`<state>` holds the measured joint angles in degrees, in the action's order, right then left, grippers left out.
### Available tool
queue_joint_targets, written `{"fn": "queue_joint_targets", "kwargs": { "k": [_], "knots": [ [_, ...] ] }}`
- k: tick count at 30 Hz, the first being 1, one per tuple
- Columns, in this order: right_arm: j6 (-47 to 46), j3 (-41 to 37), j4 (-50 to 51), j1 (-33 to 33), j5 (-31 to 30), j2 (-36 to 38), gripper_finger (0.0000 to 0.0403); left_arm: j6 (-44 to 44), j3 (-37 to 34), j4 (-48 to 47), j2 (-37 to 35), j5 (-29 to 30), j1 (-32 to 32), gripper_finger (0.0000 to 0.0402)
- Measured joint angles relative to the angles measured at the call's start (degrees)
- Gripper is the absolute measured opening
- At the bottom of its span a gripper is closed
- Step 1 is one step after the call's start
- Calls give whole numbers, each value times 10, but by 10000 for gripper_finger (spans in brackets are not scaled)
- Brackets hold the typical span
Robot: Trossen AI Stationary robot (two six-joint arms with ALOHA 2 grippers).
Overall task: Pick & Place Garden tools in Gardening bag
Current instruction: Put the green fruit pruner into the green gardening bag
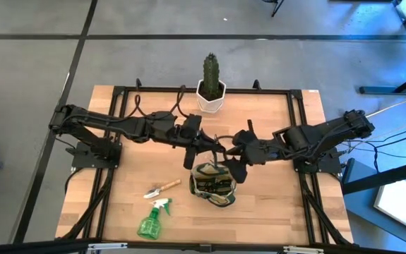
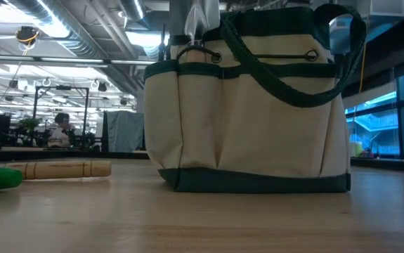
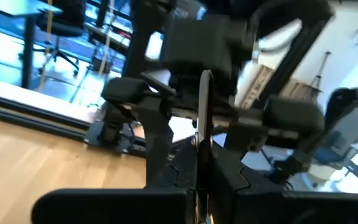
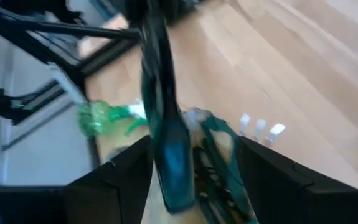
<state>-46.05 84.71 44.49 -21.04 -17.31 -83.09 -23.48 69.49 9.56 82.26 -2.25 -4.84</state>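
Both arms meet over the middle of the table, right above the gardening bag [image 1: 213, 185]. Your right gripper [image 4: 166, 168] has its fingers open near one of the bag's dark loop handles [image 4: 160, 93]. Your left gripper [image 3: 202, 186] holds a thin metal tool [image 3: 205, 118] edge-on between its fingers, seemingly closed on it — which tool it is, you cannot tell from here.

The bag stands upright at table centre, slightly toward the near edge. Left of it lies a wooden-handled trowel [image 1: 162, 188], and nearer the front edge the green spray bottle [image 1: 152, 220] rests on its side. The cactus [image 1: 210, 83] sits at the far edge, well clear.

Watch three things. The soft bag may tip or slide if the right arm lifts the handle too hard. The held tool could catch on the rim or the loose strap and fall outside. And the two grippers are very close together — a careless descent risks them colliding over the bag's mouth.
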Motion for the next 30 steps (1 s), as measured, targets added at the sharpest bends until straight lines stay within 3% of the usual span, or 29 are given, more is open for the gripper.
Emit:
{"fn": "queue_joint_targets", "kwargs": {
  "k": [7,12,20,24,30],
  "knots": [
    [18,0,-60,13,48,0,235,-8,0,24,3,-34,-5,8],
    [31,-1,-101,23,122,-3,237,-20,0,41,3,-57,-5,8],
    [39,-1,-142,36,144,-7,229,-36,0,48,1,-69,2,8],
    [41,-1,-134,39,146,-7,196,-39,0,46,-1,-70,5,8],
    [48,-1,-128,40,154,-7,107,-42,0,39,-13,-69,18,8]
  ]
}}
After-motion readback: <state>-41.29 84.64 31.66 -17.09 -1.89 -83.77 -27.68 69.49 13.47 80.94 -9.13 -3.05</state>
